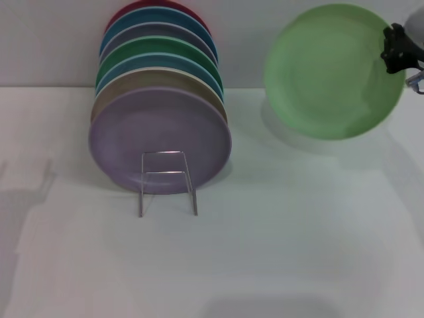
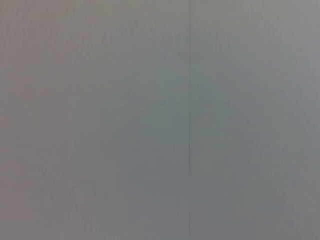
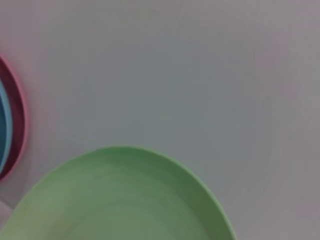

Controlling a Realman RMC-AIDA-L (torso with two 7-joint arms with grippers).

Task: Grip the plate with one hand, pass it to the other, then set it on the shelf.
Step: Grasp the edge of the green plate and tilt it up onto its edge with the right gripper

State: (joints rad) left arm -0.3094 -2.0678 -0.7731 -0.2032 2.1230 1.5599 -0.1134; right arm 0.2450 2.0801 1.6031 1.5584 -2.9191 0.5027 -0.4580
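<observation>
1. Nearest on the white table (image 1: 278, 252), the shelf (image 1: 167, 182) shows its small silver front loop.
2. Behind the loop, seven plates stand on edge in a row, the lilac plate (image 1: 160, 140) foremost; the rear ones are mostly hidden.
3. Farther right, one plate (image 1: 331, 73), light green, hangs above the table, its edge clamped in the right end effector (image 1: 395, 50), which is cut off at the frame.
4. No writing shows.

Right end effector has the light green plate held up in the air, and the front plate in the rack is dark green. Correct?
Not quite. The right end effector does hold the light green plate up, but the front plate in the rack is lilac, not dark green. The head view shows it.
</observation>
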